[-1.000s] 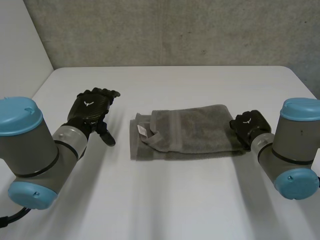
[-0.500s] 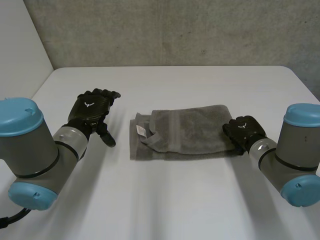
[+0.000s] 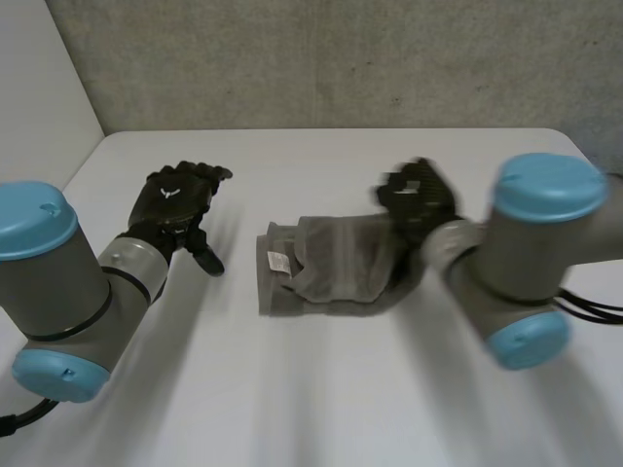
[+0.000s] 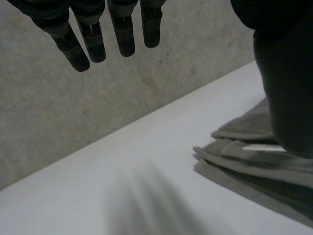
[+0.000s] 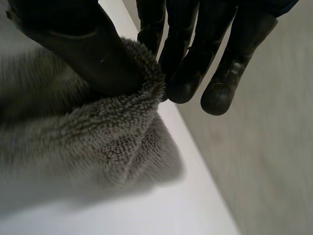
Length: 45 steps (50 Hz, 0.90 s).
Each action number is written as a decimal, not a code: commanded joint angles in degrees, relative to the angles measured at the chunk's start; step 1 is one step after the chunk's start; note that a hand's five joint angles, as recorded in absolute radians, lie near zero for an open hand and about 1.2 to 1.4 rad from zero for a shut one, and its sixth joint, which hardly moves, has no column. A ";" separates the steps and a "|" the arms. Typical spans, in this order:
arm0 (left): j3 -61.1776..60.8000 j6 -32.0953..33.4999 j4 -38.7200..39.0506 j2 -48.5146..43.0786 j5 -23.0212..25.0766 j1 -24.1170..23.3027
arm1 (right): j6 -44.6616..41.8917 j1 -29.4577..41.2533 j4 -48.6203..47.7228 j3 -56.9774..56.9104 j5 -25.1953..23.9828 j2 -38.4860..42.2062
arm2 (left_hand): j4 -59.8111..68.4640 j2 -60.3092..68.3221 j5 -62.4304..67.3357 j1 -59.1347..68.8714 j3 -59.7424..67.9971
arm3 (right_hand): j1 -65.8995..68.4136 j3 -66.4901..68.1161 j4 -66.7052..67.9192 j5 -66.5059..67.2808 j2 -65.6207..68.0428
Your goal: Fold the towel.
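Midway across the table (image 3: 321,389), our right hand (image 3: 417,197) pinched the towel (image 3: 331,277), its length parallel to the far edge; our left hand (image 3: 175,204) hovered, fingers straight.

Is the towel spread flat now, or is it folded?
Folded, not spread: the towel lies in stacked layers on the table, and the right hand pinches one end, raised above the rest.

We've got a plain mid-grey terry towel (image 3: 341,268) with a small white fabric label (image 3: 277,261), a flat white table (image 3: 311,389), a speckled grey concrete wall (image 3: 341,58), plus a black left hand (image 3: 175,199) and black right hand (image 3: 417,195).
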 commanded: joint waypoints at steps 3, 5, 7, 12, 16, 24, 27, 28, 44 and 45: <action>-0.77 -3.65 2.93 2.85 -0.74 0.87 | -6.45 16.53 0.26 -6.24 -6.73 8.16 | -4.01 -3.69 -11.81 -4.32 -3.08 | 5.44 3.55 3.41 3.44 5.55; -0.77 -5.48 3.11 3.20 -0.74 1.22 | -7.06 17.14 0.26 -5.89 -8.83 8.60 | -4.01 -3.69 -11.81 -4.32 -3.08 | 5.44 3.55 3.41 3.44 5.55; -0.77 -5.84 3.11 3.20 -0.74 1.57 | -6.28 16.88 0.17 -5.36 -9.54 8.60 | -4.01 -3.69 -11.81 -4.32 -3.08 | 5.44 3.55 3.41 3.44 5.55; -0.16 -6.02 3.11 3.12 -0.66 2.10 | 1.43 14.35 -0.09 -4.66 -9.28 7.02 | -4.01 -3.69 -11.81 -4.32 -3.08 | -64.56 -66.45 -66.59 -66.56 -64.45; 0.63 -5.93 3.19 3.03 -0.31 1.93 | 15.04 9.60 0.08 -2.47 -9.80 0.97 | -4.01 -3.69 -11.81 -4.32 -3.08 | -64.56 -66.45 -66.59 -66.56 -64.45; 4.06 -6.02 2.93 2.24 -0.39 0.70 | 28.27 2.03 1.84 -0.09 -9.10 -4.50 | -3.67 -3.35 -11.47 -3.99 -2.74 | -64.56 -66.45 -66.59 -66.56 -64.45; 5.90 -6.02 2.58 0.23 -0.30 -1.31 | 29.24 -1.40 4.65 0.35 -9.54 -5.11 | -3.17 -2.84 -10.97 -3.48 -2.24 | -64.56 -66.45 -66.59 -66.56 -64.45; 7.21 -6.02 2.32 -1.35 -0.39 -3.07 | 29.50 -2.53 5.78 0.18 -9.63 -5.11 | -3.17 -2.84 -10.97 -3.48 -2.24 | -64.56 -66.45 -66.59 -66.56 -64.45; 8.72 -5.05 -5.33 -15.24 -5.22 -9.50 | 29.94 -2.90 17.64 -11.40 -9.63 9.98 | -2.83 -2.51 -10.63 -3.14 -1.90 | -64.56 -66.45 -66.59 -66.56 -64.45; 8.72 -5.05 -5.33 -15.25 -5.23 -9.50 | 29.94 -2.81 19.14 -12.90 -9.63 11.57 | -2.83 -2.51 -10.63 -3.14 -1.90 | -64.56 -66.45 -66.59 -66.56 -64.45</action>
